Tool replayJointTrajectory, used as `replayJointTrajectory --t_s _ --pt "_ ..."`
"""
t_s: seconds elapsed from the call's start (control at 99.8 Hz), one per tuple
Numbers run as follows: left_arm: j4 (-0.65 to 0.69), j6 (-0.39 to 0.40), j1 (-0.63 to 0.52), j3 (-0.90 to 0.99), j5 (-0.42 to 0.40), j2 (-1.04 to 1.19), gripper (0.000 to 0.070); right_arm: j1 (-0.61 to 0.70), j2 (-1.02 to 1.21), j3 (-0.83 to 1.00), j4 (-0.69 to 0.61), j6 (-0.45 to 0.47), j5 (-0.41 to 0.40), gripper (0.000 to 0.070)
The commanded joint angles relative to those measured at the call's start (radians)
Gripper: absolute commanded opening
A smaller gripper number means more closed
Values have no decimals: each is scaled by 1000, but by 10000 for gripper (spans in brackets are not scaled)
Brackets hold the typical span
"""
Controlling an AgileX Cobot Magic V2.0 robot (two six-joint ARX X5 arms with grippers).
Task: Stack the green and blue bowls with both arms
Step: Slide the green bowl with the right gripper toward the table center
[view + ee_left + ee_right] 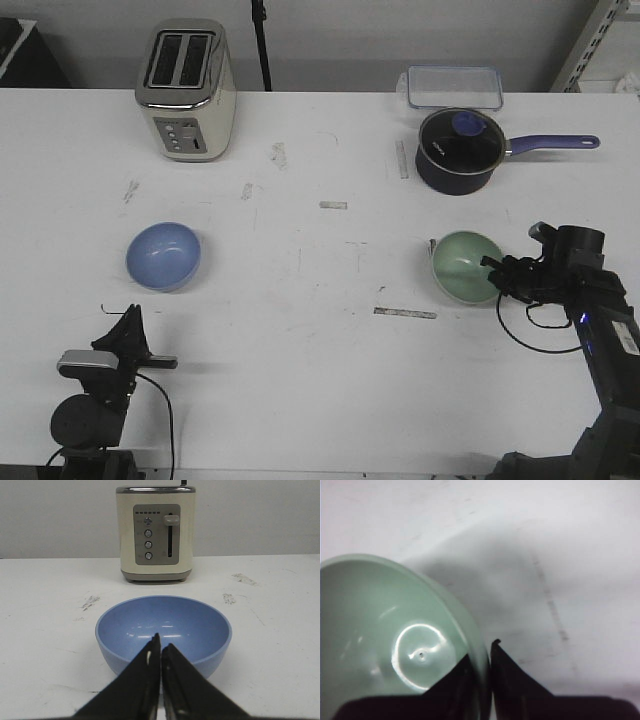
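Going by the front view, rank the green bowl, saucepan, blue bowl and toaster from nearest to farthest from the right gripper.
1. green bowl: its rim is pinched by the right gripper.
2. saucepan: behind the green bowl, on the right side.
3. blue bowl: across the table, on the left.
4. toaster: far left corner, behind the blue bowl.

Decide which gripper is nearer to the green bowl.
Right. The right gripper is shut on the green bowl's rim, one finger inside and one outside. The left gripper sits far across the table, shut, in front of the blue bowl.
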Motion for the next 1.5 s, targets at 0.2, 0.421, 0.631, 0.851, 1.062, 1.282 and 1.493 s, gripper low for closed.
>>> replayJointTrajectory --t_s 0.2,0.421,0.631,0.851,1.062,1.282,1.493 --pt "14 5 1 -23 -3 -2 1 52 -31 8 -13 92 -11 7" --pt "14 5 1 -23 -3 -2 1 203 -31 8 -42 139 109 7" --pt "14 5 1 -23 -3 -2 1 368 -31 25 -54 210 200 7" --pt "14 5 1 -23 -3 -2 1 534 -21 109 -80 316 318 7" --pt "14 5 1 -23 -3 -2 1 629 60 233 -114 384 358 7" --pt "14 5 1 -23 -3 -2 1 712 210 383 -144 410 351 7" --pt "14 5 1 -23 -3 -2 1 745 305 460 -140 426 330 7"
